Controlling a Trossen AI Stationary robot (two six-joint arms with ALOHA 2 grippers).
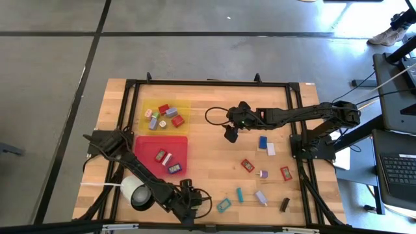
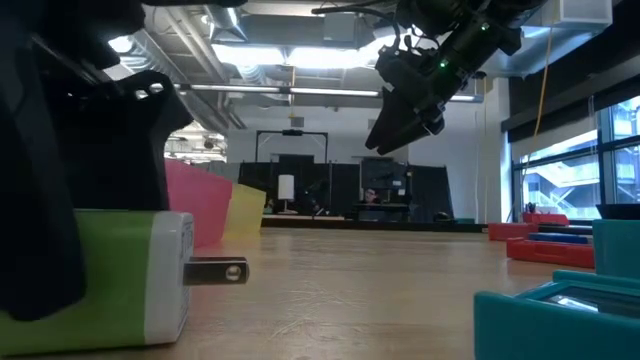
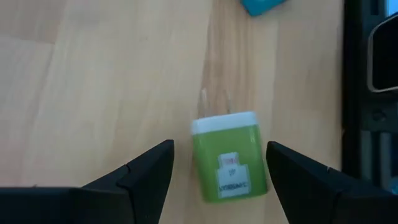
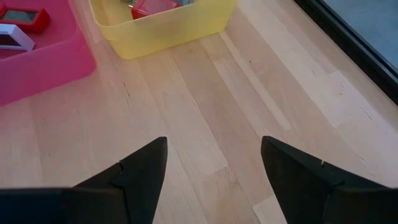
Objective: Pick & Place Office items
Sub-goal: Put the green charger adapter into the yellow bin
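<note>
1. Green block [image 3: 227,157] with white end and metal prongs lies on the table [image 1: 214,166], between the spread fingers of the left gripper [image 3: 217,171], untouched, at lower centre of the high view.
2. Right gripper [image 4: 214,165] hangs over bare wood at centre frame, fingers spread, empty.
3. Remaining office items: some in yellow tray [image 1: 184,104], some in red tray [image 1: 144,151], others scattered lower right.

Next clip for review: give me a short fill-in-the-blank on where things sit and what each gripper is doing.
1. The left gripper is open around a small ____ plug-like block lying on the table.
2. The right gripper is open and holds ____.
3. The yellow tray lies beside the ____ tray.

Missing words: green; nothing; red
</note>
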